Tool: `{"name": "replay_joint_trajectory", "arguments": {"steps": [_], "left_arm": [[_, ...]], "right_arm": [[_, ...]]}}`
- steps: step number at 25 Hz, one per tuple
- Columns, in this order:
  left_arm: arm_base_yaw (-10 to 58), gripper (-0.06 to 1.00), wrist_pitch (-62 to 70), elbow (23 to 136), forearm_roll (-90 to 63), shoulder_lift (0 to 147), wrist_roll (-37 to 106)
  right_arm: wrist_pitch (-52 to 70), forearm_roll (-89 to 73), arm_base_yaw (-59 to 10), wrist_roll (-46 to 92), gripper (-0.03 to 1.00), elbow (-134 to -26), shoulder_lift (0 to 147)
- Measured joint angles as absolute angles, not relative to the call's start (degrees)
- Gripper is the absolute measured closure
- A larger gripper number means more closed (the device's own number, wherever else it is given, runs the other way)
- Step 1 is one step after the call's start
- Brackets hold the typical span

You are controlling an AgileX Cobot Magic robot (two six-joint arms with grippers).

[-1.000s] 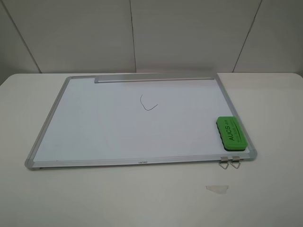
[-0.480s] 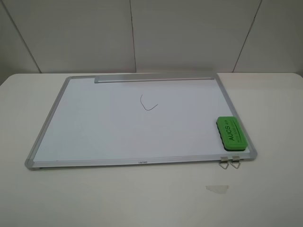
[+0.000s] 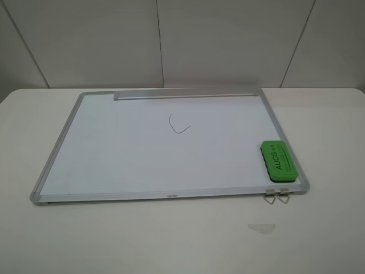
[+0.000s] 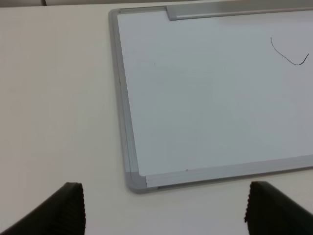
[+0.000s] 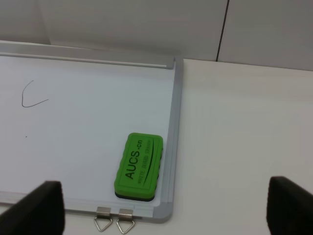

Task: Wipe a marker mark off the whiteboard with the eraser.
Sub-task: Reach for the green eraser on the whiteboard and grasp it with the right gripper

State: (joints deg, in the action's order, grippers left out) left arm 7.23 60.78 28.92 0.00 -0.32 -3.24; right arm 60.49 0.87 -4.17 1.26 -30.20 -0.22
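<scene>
The whiteboard (image 3: 142, 154) lies flat on the white table. Near its middle is the marker mark (image 3: 178, 124), a thin dark hook. The green eraser (image 3: 278, 161) rests on the board's near right corner, against the frame. Neither gripper shows in the high view. In the left wrist view my left gripper (image 4: 165, 210) stands open over the table in front of the whiteboard (image 4: 205, 98), by its near left corner, with the marker mark (image 4: 288, 54) far off. My right gripper (image 5: 168, 203) is open and empty, short of the eraser (image 5: 139, 166); the whiteboard (image 5: 88, 127) and marker mark (image 5: 32, 95) lie beyond.
A grey tray strip (image 3: 185, 95) runs along the board's far edge. Two small metal clips (image 3: 276, 196) hang off the near frame under the eraser. A pale scrap (image 3: 261, 228) lies on the table in front. A white wall rises behind the table.
</scene>
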Motion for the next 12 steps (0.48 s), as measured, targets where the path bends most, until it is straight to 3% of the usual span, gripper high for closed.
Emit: {"name": "replay_joint_trajectory", "arguments": {"steps": [12], "left_arm": [[7.2,0.26,60.8,28.9,0.0,-0.3,-3.2]], "right_arm": [[60.5,0.8,-4.2,0.0,0.14,-30.2,-0.2]]}}
